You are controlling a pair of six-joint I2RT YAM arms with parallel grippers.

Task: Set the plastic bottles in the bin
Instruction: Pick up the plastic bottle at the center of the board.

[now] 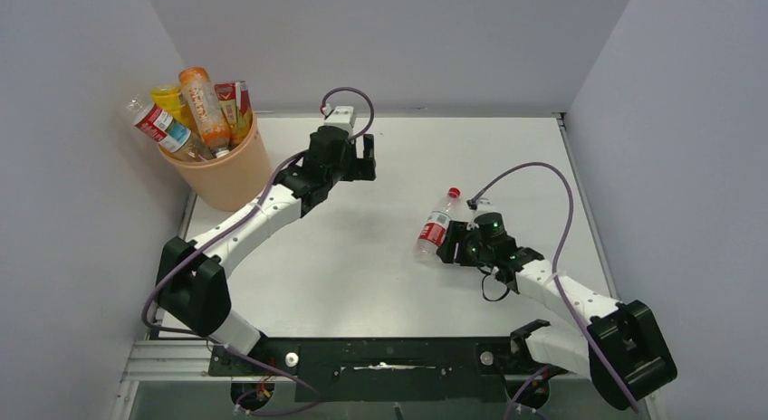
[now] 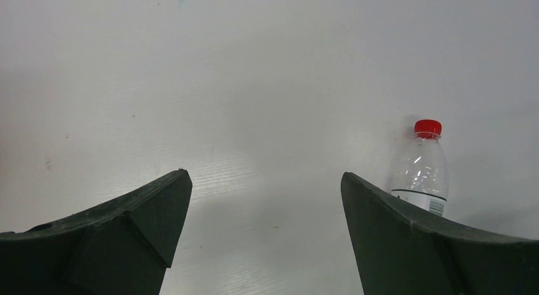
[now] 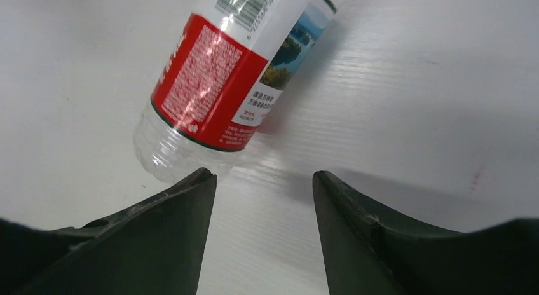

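A clear bottle (image 1: 436, 226) with a red cap and a red-and-white label lies on its side on the counter (image 1: 362, 275) and looks empty. Its base sits just ahead of the right hand (image 1: 450, 243), off to one side of the fingertips, with the cap pointing away. The right hand is low over the counter, its fingers partly apart with nothing between them. The left hand (image 1: 364, 157) hangs above the counter, fingers spread wide and holding nothing. The peach bin (image 1: 226, 180) stands near it, on the side away from the right hand. It is crammed with bottles (image 1: 201, 108) poking above its rim.
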